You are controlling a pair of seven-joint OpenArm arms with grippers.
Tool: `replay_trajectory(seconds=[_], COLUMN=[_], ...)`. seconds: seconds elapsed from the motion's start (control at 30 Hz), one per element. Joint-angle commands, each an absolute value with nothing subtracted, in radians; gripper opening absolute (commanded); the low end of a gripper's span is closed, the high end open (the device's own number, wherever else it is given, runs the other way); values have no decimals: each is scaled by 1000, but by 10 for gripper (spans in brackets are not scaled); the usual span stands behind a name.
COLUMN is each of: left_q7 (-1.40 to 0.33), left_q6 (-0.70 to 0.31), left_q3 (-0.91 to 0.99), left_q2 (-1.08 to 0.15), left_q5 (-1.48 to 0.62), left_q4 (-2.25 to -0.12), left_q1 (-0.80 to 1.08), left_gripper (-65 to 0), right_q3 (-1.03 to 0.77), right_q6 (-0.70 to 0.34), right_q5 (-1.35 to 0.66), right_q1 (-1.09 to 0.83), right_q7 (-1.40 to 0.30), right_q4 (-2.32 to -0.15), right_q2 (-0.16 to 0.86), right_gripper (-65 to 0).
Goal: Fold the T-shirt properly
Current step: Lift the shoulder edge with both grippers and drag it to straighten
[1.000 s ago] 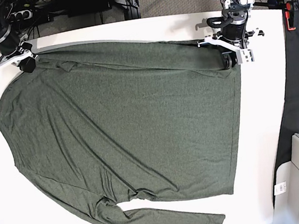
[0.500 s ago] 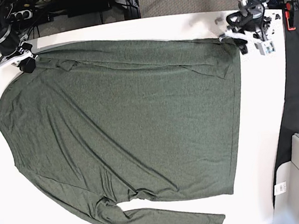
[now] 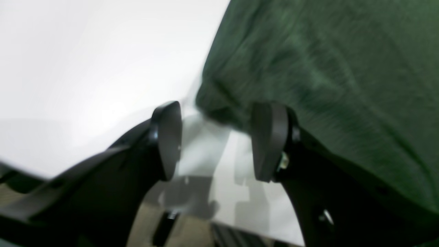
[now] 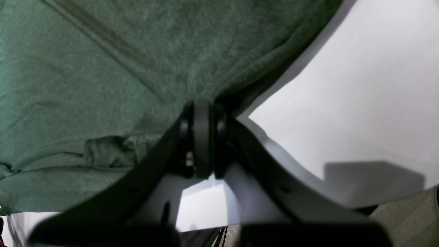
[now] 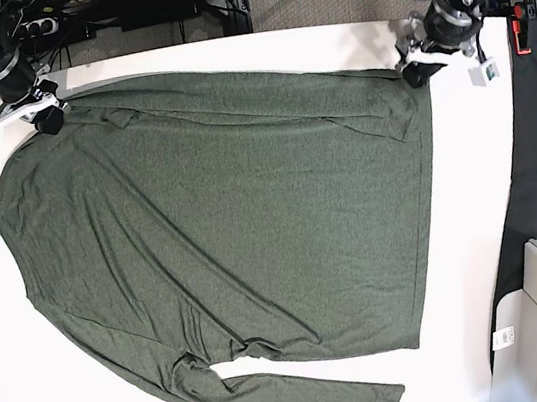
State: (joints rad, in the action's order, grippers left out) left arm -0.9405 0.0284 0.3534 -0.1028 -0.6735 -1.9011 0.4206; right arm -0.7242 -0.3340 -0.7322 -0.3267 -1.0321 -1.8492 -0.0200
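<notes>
Left claw (image 3: 216,140) stands spread and empty just off the T-shirt's (image 5: 222,228) far hem corner, its pads apart over bare white worktop (image 5: 475,231). Right claw (image 4: 202,137) is pressed together, pinching the T-shirt's edge at the opposite far corner. The T-shirt lies spread flat across the worktop.

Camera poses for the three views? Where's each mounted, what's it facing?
Base: overhead, looking down on the T-shirt spread on the table; both arms show.
Left wrist: behind the open left gripper, facing a shirt corner.
Right wrist: behind the shut right gripper, pinching shirt edge.
All views share the T-shirt and table.
</notes>
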Motion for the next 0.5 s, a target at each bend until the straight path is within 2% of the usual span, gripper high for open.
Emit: replay_trajectory(seconds=[0.0, 0.47], left_q7=[-943, -951], left_q6=[30, 30], left_q3=[361, 334], left_q2=[-110, -90], left_q5=[-691, -742], left_q4=[-1902, -1805], left_q1=[427, 397], left_gripper=[-329, -330], right_q3=[-728, -728], right_q6=[-340, -340], right_q5=[-745, -745], right_q1=[-326, -326], right_q7=[-1015, -1015], right_q4=[-1863, -1863], right_q2=[-13, -13], right_gripper=[-648, -648])
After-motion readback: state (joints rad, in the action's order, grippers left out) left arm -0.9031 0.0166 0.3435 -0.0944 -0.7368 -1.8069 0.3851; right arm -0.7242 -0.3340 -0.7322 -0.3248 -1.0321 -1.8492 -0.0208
